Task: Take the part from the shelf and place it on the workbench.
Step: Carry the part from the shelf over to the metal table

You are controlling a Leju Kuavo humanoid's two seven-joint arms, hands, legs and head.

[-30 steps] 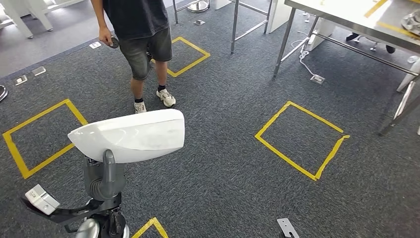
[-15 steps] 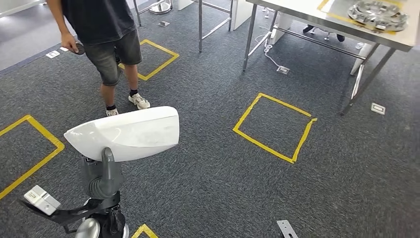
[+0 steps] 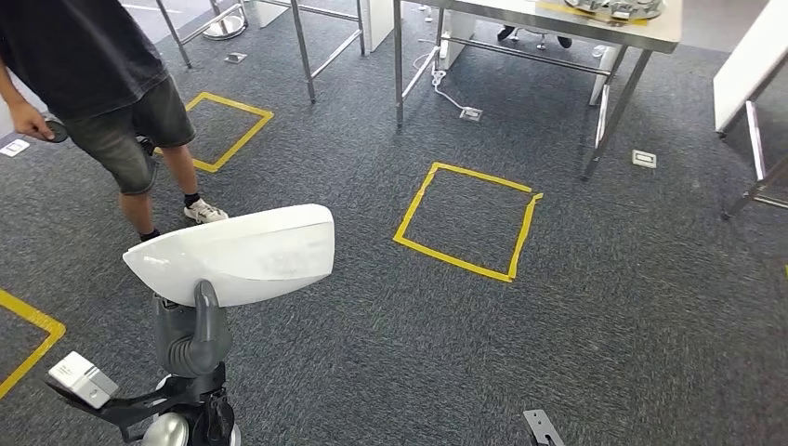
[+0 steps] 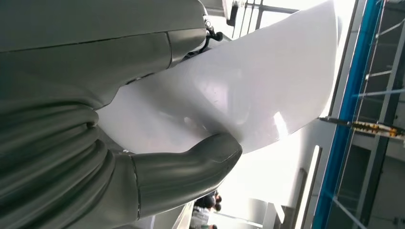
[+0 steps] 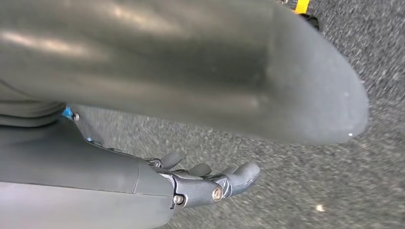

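Note:
A large white curved shell part (image 3: pixel 237 253) sits in front of me at lower left, carried above the carpet. My left hand (image 3: pixel 192 339) grips it from underneath, thumb up against its near face. In the left wrist view the thick grey thumb (image 4: pixel 186 167) presses on the glossy white part (image 4: pixel 248 95). The steel workbench (image 3: pixel 558 28) stands at the far top centre, with a silver round part (image 3: pixel 613 7) on it. My right hand (image 5: pixel 210 181) hangs over the grey carpet, fingers apart and holding nothing.
A person (image 3: pixel 93 84) in dark shirt and shorts stands at the far left. A yellow tape square (image 3: pixel 465 218) marks the carpet ahead, another (image 3: pixel 223 130) lies nearer the person. Steel table legs (image 3: pixel 302 51) and a white panel (image 3: pixel 748 65) stand at the back.
The camera has turned: the workbench, tape square and person have all shifted left in the picture. The white part stays held in my left hand.

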